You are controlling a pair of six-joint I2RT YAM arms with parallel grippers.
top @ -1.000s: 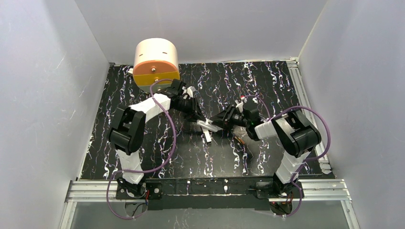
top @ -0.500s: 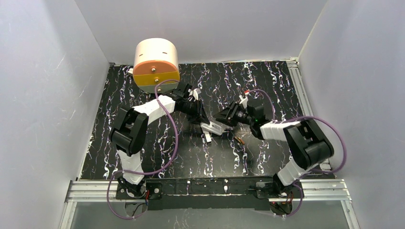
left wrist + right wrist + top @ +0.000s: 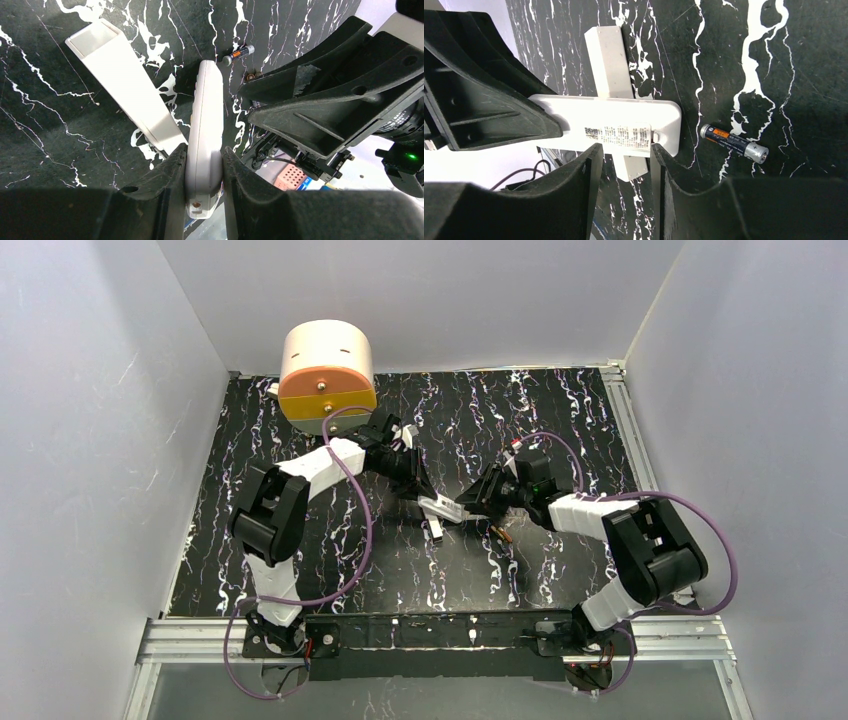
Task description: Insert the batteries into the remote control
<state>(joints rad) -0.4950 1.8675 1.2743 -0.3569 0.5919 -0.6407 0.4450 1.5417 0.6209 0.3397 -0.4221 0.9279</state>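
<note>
Nearest the arm bases, a battery (image 3: 734,144) lies loose and flat on the black marbled counter (image 3: 560,410). In the top view it sits at about 4 o'clock from the right end effector (image 3: 624,150) and apart from it. A plain white bar (image 3: 125,82) lies on the counter at 9 o'clock of the battery, partly crossed by the remote control (image 3: 206,115). The left end effector (image 3: 204,155) is clenched on one end of the remote, which reaches out from it toward 4 o'clock. The right end effector stands released at 3 o'clock of the remote. Its fingers are parted over the labelled back, and contact cannot be told. Farthest off, at 11 o'clock, stands a cream-and-orange drum (image 3: 325,375).
</note>
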